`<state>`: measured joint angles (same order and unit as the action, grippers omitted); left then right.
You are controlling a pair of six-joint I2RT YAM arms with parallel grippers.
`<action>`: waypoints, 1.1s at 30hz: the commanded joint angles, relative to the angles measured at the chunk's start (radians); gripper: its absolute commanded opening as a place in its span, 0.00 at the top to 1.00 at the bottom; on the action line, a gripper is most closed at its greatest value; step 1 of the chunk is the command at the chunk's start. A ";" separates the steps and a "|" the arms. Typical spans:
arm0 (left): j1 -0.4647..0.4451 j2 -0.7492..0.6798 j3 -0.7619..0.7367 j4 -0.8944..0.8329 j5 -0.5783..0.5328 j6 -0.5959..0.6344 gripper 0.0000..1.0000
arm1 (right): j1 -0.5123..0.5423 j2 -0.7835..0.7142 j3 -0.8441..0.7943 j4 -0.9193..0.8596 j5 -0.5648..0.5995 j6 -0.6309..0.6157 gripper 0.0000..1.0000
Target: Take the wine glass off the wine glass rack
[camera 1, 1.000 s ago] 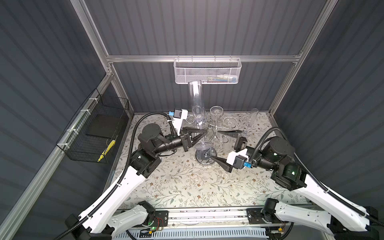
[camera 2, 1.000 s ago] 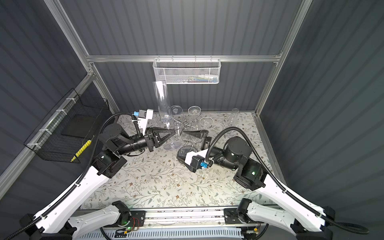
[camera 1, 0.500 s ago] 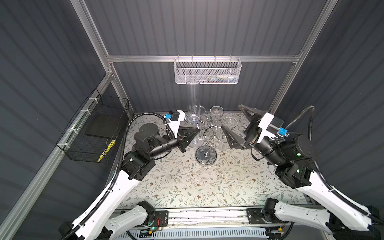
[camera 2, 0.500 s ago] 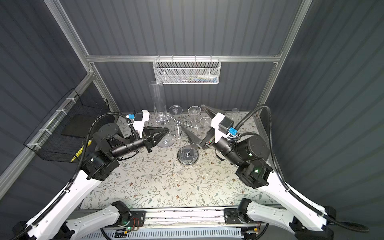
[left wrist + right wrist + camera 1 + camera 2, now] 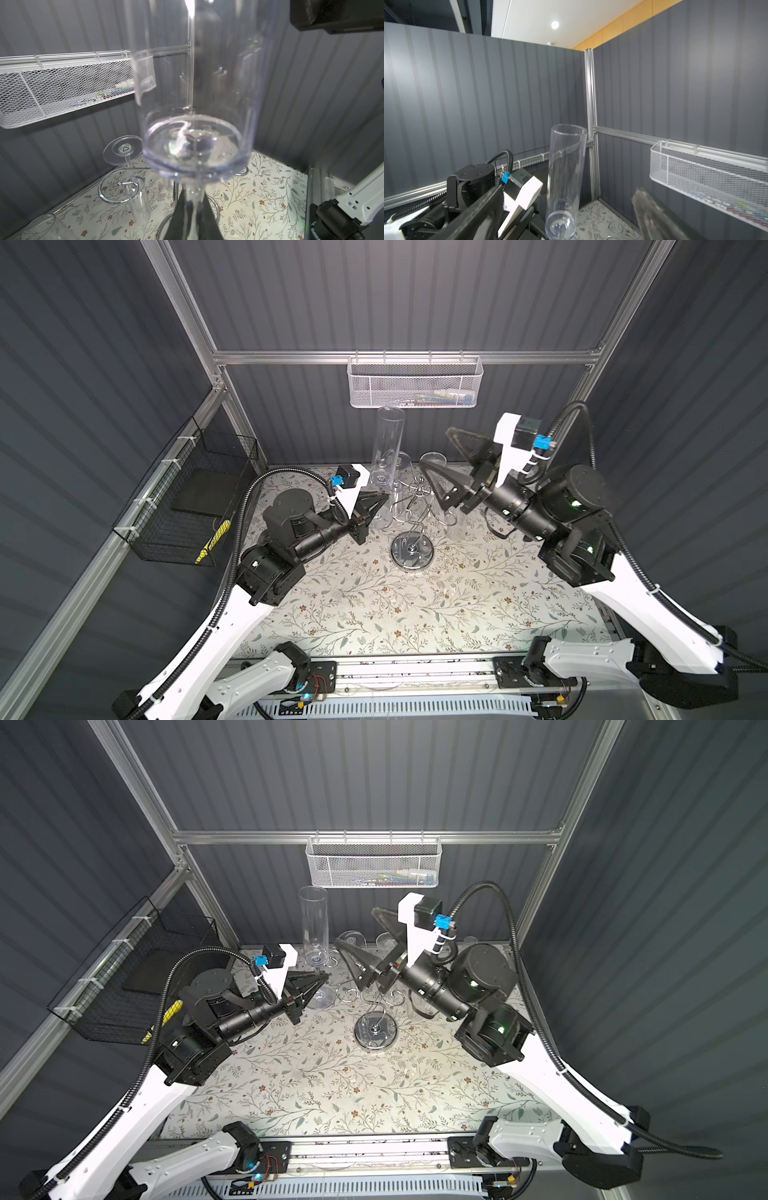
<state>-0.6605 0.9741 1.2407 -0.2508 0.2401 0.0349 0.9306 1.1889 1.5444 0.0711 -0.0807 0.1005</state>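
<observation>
I see a lab test booth: grey ribbed wall panels (image 5: 374,294) on an aluminium frame (image 5: 407,357), a white mesh basket (image 5: 414,387) on its rail, a floral-clothed table (image 5: 374,614).

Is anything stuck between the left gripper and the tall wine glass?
No. The left gripper is shut right on the wine glass stem, nothing between them. The wine glass rack stands beside it.

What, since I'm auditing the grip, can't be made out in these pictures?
Grip of the left gripper on the wine glass stem: left wrist view, lower edge cuts the fingers.
Arms of the wine glass rack: both top views, right gripper covers some.
Contents of the mesh basket: too small.
</observation>
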 commanded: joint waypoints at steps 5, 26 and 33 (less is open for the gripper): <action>-0.008 -0.003 0.031 -0.001 -0.003 0.055 1.00 | 0.004 0.091 0.110 -0.115 -0.071 0.085 0.01; -0.007 0.001 0.031 -0.025 0.033 0.057 1.00 | 0.004 0.166 0.162 -0.098 -0.115 0.141 0.09; -0.007 0.009 0.033 -0.055 0.078 0.081 1.00 | 0.004 0.186 0.209 -0.163 -0.095 0.129 0.13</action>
<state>-0.6605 0.9825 1.2407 -0.2932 0.2802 0.0864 0.9306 1.3666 1.7203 -0.0544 -0.1791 0.2401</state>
